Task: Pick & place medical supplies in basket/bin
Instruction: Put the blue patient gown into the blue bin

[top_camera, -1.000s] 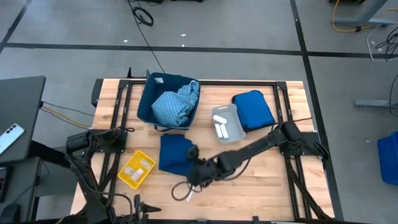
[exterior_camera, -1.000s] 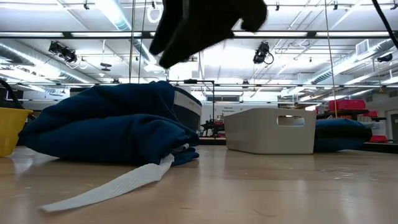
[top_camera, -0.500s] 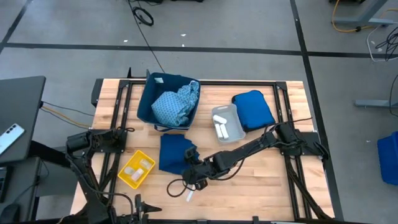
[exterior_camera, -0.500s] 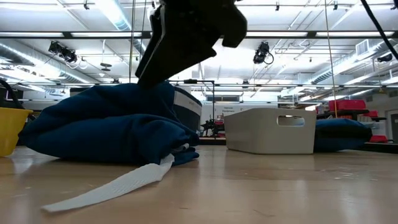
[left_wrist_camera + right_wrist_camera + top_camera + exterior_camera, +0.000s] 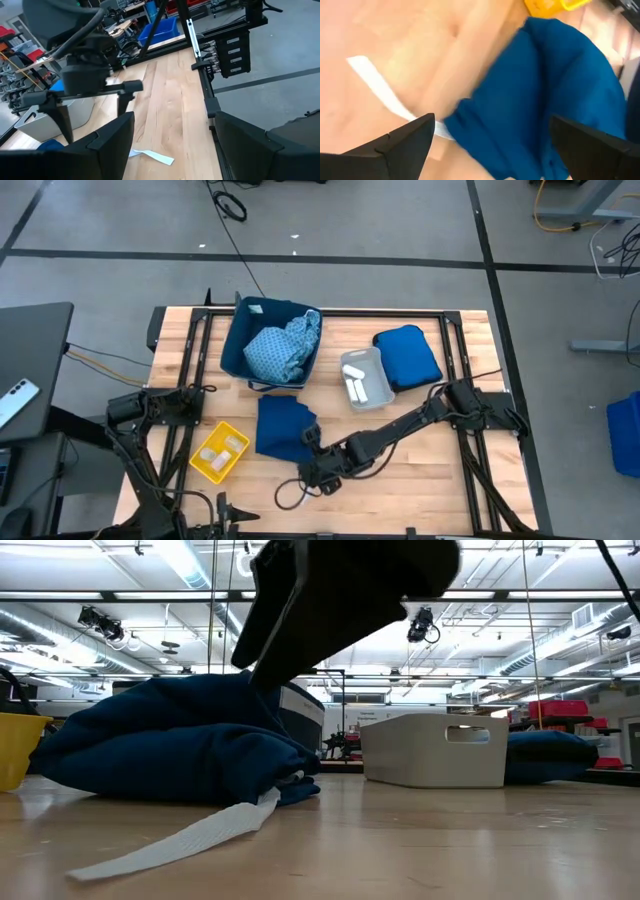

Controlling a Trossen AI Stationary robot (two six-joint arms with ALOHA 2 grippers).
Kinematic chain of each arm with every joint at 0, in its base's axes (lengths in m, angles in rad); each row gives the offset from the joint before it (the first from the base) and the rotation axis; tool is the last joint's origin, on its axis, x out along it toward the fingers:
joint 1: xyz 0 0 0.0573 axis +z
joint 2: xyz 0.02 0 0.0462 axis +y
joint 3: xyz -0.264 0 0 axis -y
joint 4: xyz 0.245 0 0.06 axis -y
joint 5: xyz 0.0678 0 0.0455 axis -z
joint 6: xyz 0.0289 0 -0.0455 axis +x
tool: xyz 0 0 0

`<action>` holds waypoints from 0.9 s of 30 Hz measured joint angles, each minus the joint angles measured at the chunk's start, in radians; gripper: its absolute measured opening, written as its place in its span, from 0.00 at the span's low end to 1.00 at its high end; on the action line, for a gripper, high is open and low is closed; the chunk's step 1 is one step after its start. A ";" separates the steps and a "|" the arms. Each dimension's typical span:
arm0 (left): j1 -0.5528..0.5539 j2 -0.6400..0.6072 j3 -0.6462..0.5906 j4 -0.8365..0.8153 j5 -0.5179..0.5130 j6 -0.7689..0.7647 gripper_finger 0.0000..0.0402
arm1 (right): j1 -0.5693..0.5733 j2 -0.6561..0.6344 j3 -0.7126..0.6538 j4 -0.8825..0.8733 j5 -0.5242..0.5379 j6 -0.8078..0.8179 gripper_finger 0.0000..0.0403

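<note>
The folded dark navy cloth garment [image 5: 281, 428] lies on the wooden table [image 5: 430, 490] at lower centre of the high view, with a thin white strip of material [image 5: 180, 837] trailing from under its near edge, flat on the wood. The right arm reaches diagonally from the right side of the frame toward lower centre, and the right gripper [image 5: 313, 472] hangs just beside the garment's lower right corner, above the strip; its fingers [image 5: 395, 147] are spread wide apart with nothing between them. Above the garment in the high view sits the large square navy soft-walled bin [image 5: 232, 350], holding a light blue patterned cloth garment [image 5: 280, 348]. To its right stands the small light grey plastic tray [image 5: 377, 370] with white oblong packets [image 5: 354, 383]. At lower left lies the small yellow plastic tray [image 5: 203, 467]. The left arm waits folded at the left edge, its left gripper [image 5: 170, 145] open.
</note>
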 joint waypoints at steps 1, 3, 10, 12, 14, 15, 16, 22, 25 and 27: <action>0.000 0.000 0.000 0.000 0.003 0.000 0.70 | 0.007 0.000 0.000 0.001 0.000 0.000 0.98; 0.000 0.000 0.000 0.000 0.005 0.000 0.70 | 0.018 0.000 0.000 0.002 0.003 0.000 0.98; 0.000 0.000 0.000 0.000 0.006 0.002 0.70 | 0.070 0.000 0.000 0.074 0.084 -0.010 0.97; 0.000 0.000 0.000 0.000 0.006 0.002 0.70 | 0.085 -0.001 0.000 0.108 0.150 -0.018 0.95; -0.001 0.000 0.000 0.000 0.006 0.002 0.70 | 0.097 -0.001 0.000 0.133 0.234 -0.056 0.95; -0.001 0.000 0.000 0.000 0.006 0.002 0.70 | 0.103 -0.001 0.000 0.141 0.282 -0.075 0.95; -0.001 0.000 0.000 0.001 0.006 0.002 0.70 | 0.109 -0.001 0.000 0.152 0.323 -0.092 0.95; -0.001 0.000 0.000 0.000 0.009 0.002 0.70 | 0.125 -0.001 0.000 0.185 0.360 -0.130 0.94; -0.001 0.000 0.000 0.000 0.009 0.002 0.70 | 0.122 -0.001 0.000 0.196 0.318 -0.132 0.94; -0.001 0.000 0.000 0.000 0.009 0.002 0.70 | 0.111 -0.001 0.000 0.226 0.315 -0.105 0.94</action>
